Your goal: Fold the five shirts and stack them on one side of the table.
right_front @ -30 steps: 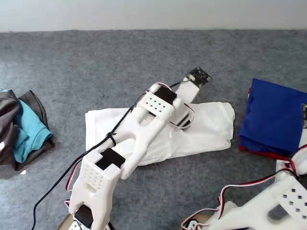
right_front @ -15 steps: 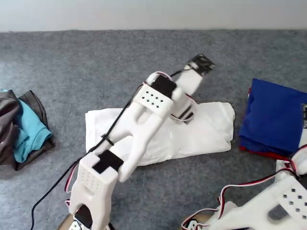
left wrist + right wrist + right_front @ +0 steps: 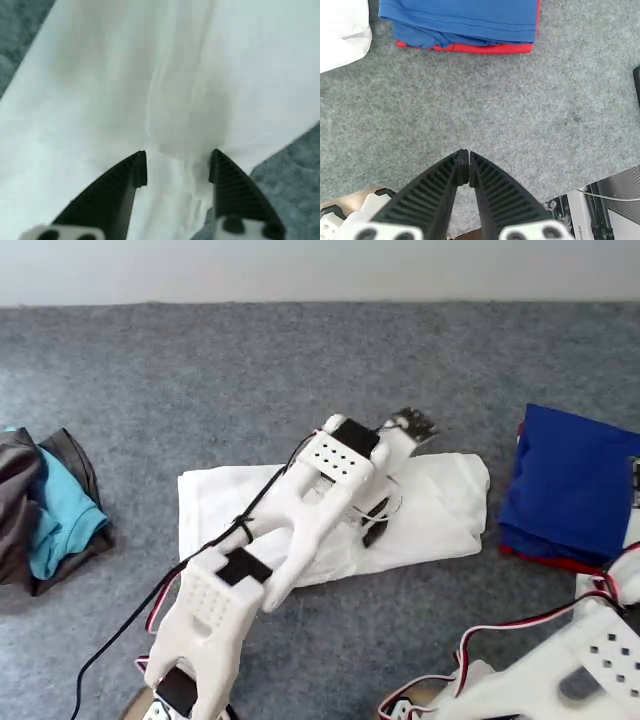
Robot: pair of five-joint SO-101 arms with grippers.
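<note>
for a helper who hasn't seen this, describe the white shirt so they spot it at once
On the grey table, look at the middle, under the left gripper. The white shirt lies there as a long flat strip. It is the only white garment: a folded blue shirt sits at one end, a crumpled teal and dark pile at the other.
</note>
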